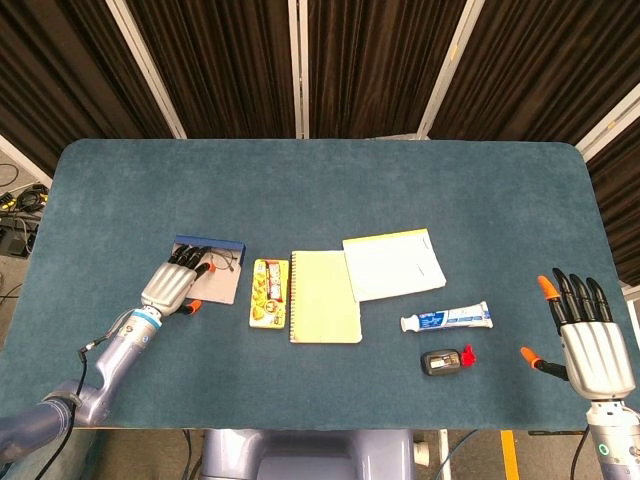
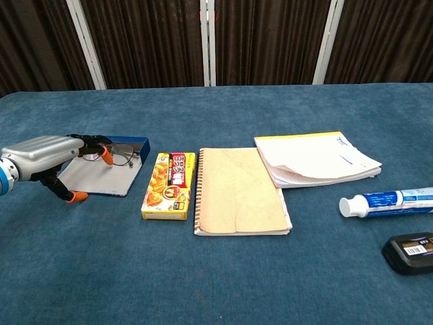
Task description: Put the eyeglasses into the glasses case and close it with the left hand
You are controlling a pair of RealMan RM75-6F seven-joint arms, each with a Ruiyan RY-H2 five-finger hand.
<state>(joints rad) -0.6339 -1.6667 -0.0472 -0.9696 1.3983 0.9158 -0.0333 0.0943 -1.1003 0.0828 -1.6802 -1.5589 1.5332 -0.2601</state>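
The left hand (image 2: pixel 42 154) lies low over the open case (image 2: pixel 101 177) at the left of the tabletop (image 1: pixel 320 190), fingers stretched forward and close together, thumb hanging down at the near edge of the grey lid. The fingertips (image 2: pixel 103 150) reach to the glasses (image 2: pixel 120 157), which lie in the blue tray at the far side of the case; whether they press the frame or only touch it, I cannot tell, and no firm grip is visible. I think the hand is flat like this because it is settling the glasses inside, and the thumb is low so it can later catch the lid. The right hand (image 1: pixel 585 335) is held level at the right edge, fingers spread, holding nothing, well apart from everything, because the task belongs to the other hand. Beside the case are one snack box (image 2: pixel 170 184), one closed notebook (image 2: pixel 238 191), one pad (image 2: pixel 314 157) with curled sheets, one toothpaste tube (image 2: pixel 389 201) and one small black device (image 2: pixel 410 250) with a red part beside it in the head view. There is one pair of glasses and one case.
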